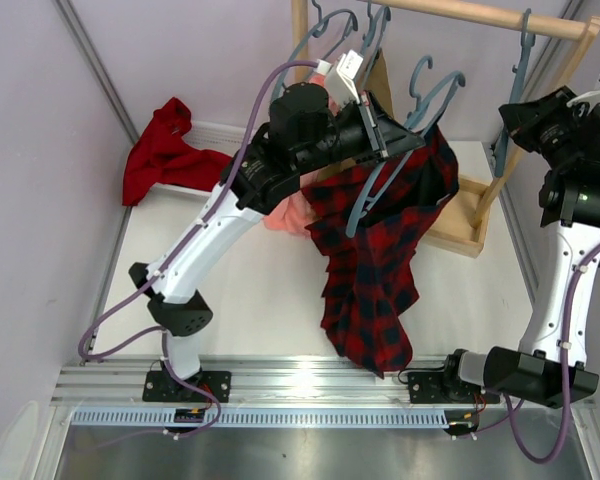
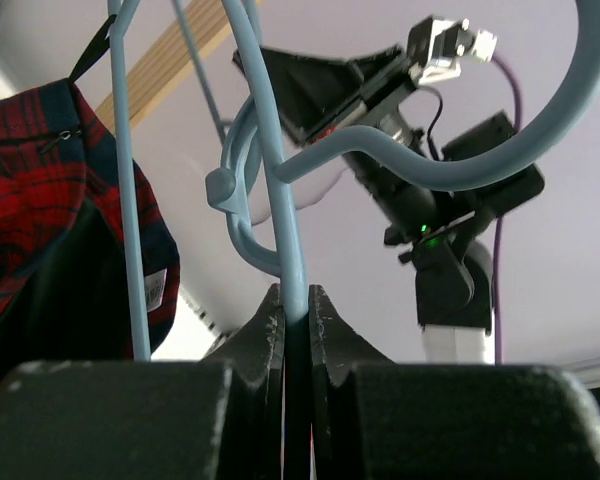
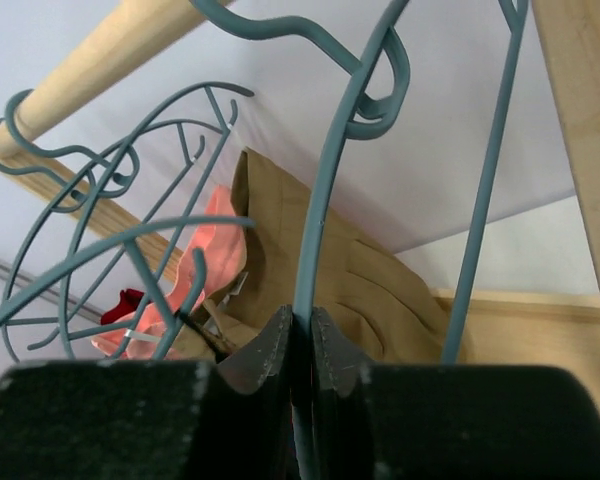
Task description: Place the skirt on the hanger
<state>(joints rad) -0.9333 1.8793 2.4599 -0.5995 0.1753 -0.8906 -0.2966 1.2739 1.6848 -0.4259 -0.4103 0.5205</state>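
Seeing your left gripper [image 2: 295, 300] pinched closed on hanger [image 2: 285, 220], skirt [image 1: 380, 270] hanging off it; right gripper [image 3: 300, 318] loosening on second hanger [image 3: 320, 200].

No text can be read anywhere. The skirt [image 2: 40, 200] carries a small white tag [image 2: 156, 290], but its print is too blurred.

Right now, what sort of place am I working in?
Probably a lab test cell staged as a clothes-hanging station: a wooden rail carrying blue-grey hangers, a tartan skirt, a red cloth, and plain walls boxing in a white table.
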